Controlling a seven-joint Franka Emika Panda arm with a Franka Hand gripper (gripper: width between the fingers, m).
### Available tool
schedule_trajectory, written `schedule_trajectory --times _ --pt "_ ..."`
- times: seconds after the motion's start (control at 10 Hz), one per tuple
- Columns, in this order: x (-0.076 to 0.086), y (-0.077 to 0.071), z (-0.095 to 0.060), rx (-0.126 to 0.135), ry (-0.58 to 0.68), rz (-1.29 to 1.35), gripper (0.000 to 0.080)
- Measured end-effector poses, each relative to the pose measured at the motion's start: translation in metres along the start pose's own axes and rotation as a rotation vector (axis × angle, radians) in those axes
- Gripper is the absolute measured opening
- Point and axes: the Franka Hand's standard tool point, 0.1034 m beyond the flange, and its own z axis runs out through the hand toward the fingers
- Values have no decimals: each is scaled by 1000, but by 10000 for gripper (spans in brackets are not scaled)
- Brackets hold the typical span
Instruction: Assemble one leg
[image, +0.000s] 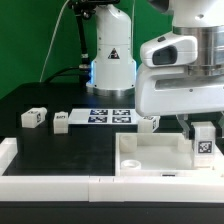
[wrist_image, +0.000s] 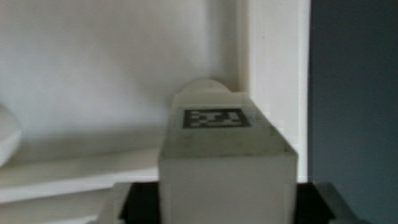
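My gripper (image: 203, 132) is shut on a leg (image: 204, 145), a small white block with a black-and-white tag on its face. It holds the leg upright at the right end of the large white panel (image: 140, 158). I cannot tell whether the leg touches the panel. In the wrist view the leg (wrist_image: 222, 150) fills the space between the dark fingers (wrist_image: 143, 203), with the gripper (wrist_image: 226, 208) closed on its sides and the white panel (wrist_image: 89, 90) behind it. Three other legs lie on the black table: two to the left (image: 34, 118) (image: 60, 121) and one (image: 148, 124) by the panel's far edge.
The marker board (image: 110, 115) lies flat behind the panel, in front of the robot's base (image: 112, 70). A white rim (image: 40, 185) runs along the table's near edge and the exterior view's left side.
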Motion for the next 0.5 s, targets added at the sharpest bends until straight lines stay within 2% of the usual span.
schedule_trajectory --times 0.2,0.5 --pt "0 2 1 9 7 395 292" --pt "0 2 1 3 11 812 293"
